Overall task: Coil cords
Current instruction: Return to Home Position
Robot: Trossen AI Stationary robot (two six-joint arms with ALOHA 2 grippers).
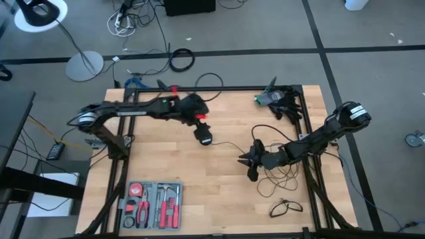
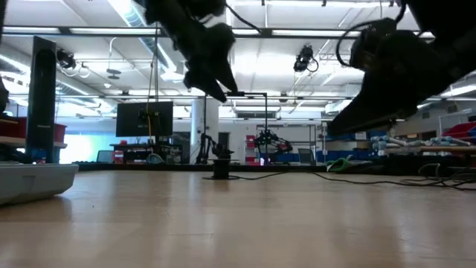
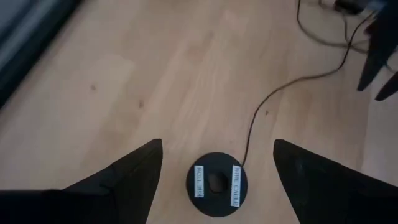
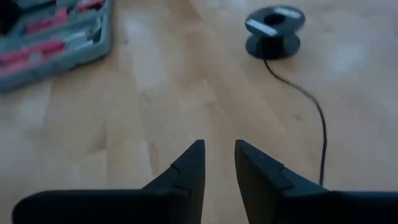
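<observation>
Step in hand: return to home. Left gripper (image 3: 217, 144) spread wide, empty; spool (image 3: 217, 183) just below. Right gripper (image 4: 219, 144) narrowly parted, empty; cord (image 3: 272, 94) trails loose toward it. Next: lift clear without snagging cord.

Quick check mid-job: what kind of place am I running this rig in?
Probably a robotics lab or workshop: an open hall with long ceiling lights, a monitor and benches behind the wooden table, a tool kit on it, and loose cables on the floor.
</observation>
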